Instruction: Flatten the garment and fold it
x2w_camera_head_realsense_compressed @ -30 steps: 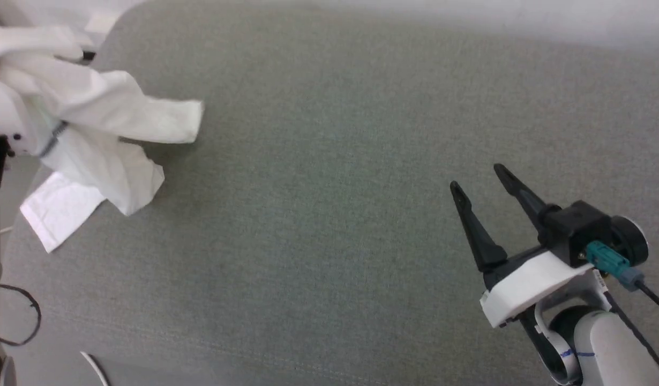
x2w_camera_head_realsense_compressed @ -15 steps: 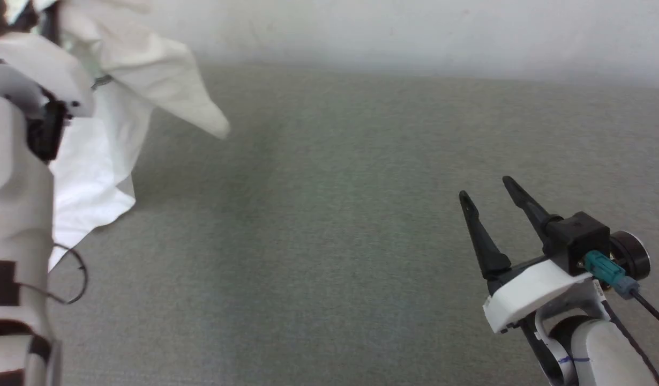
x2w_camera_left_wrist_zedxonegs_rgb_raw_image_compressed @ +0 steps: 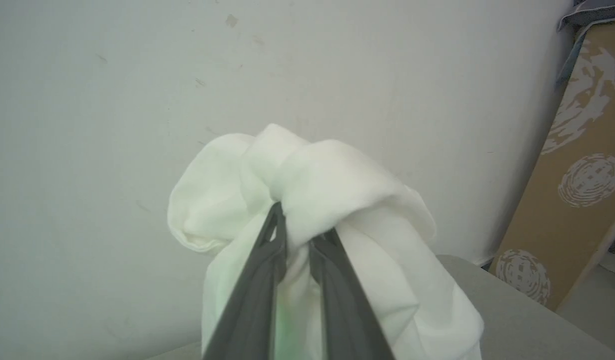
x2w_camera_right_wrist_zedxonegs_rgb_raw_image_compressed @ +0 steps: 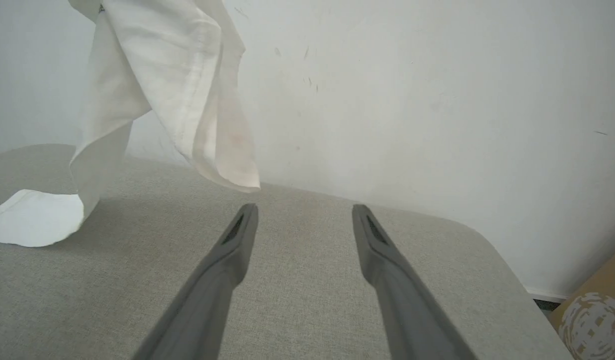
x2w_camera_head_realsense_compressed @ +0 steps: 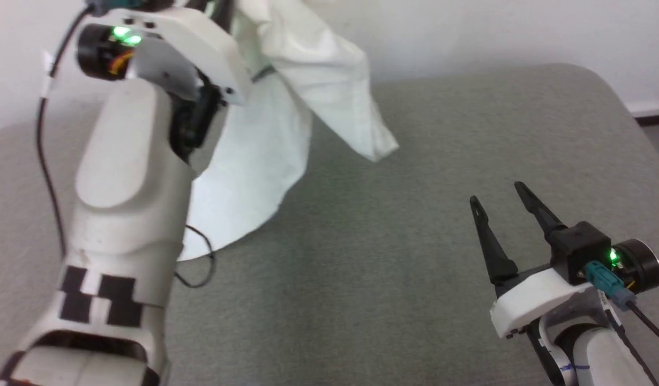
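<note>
Left hand (x2w_camera_left_wrist_zedxonegs_rgb_raw_image_compressed: 301,223) aloft, garment (x2w_camera_left_wrist_zedxonegs_rgb_raw_image_compressed: 337,175) in grip

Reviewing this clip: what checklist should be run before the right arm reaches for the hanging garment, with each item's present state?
1. Grip: left gripper shut on the garment, cloth bunched between its fingers: ok.
2. Readiness: right gripper open and empty: ok.
3. Garment lifted off the grey surface: not ok, its lower edge rests there.
4. Garment flattened: not ok, it hangs crumpled.
5. A hanging corner in sight ahead of the right gripper: ok.
6. Which part of the garment the left gripper holds: cannot tell.
</note>
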Tool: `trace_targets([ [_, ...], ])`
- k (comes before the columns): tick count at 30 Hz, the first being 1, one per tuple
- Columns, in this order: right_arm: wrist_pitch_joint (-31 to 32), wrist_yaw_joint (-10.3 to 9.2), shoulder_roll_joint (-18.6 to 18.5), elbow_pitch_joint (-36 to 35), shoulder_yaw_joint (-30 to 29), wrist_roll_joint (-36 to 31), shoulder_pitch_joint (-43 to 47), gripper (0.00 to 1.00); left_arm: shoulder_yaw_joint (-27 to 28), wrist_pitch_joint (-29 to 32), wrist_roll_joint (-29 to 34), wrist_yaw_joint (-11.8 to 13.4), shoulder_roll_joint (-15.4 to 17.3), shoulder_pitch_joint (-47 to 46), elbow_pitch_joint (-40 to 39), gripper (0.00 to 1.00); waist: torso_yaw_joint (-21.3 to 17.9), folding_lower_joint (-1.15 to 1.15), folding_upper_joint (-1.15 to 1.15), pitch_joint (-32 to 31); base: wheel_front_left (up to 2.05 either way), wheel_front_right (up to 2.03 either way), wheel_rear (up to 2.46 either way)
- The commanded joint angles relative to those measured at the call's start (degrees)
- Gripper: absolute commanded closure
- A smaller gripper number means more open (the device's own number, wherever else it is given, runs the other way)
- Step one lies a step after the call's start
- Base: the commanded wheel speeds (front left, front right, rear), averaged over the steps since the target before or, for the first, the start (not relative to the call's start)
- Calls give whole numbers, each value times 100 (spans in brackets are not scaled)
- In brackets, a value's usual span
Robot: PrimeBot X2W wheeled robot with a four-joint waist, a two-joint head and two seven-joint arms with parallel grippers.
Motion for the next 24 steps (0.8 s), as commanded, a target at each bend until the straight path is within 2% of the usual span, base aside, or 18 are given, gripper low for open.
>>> trace_targets([
  [1,-35,-11,22,-51,-19,-52,56,0,-21,124,-80,127,-109,210,-236,100,-414,1,0,59,0,0,0],
  [5,-75,-11,43,-116,-33,-109,39,0,-88,436,-193,478,-328,872,-814,100,-535,1,0,308,0,0,0],
  [11,-146,-11,61,-102,-11,-145,-52,0,-332,578,-203,873,-438,2376,-1034,100,-628,1,0,579,0,0,0],
  [18,-172,-11,69,-10,-1,-109,-89,0,-486,563,-203,1076,-357,3842,-1197,100,-562,1,0,643,0,0,0],
  [19,-162,-11,69,-5,-10,-90,-74,0,-516,550,-197,1073,-346,3962,-1264,75,-526,1,0,619,0,0,0],
  [20,-149,-11,69,7,-6,-71,-60,0,-536,527,-187,1077,-327,4064,-1350,0,-497,1,0,591,0,0,0],
  [24,-107,-11,70,52,-39,4,-17,0,-559,276,-232,1051,-322,4345,-1875,0,-310,1,0,423,0,0,0],
])
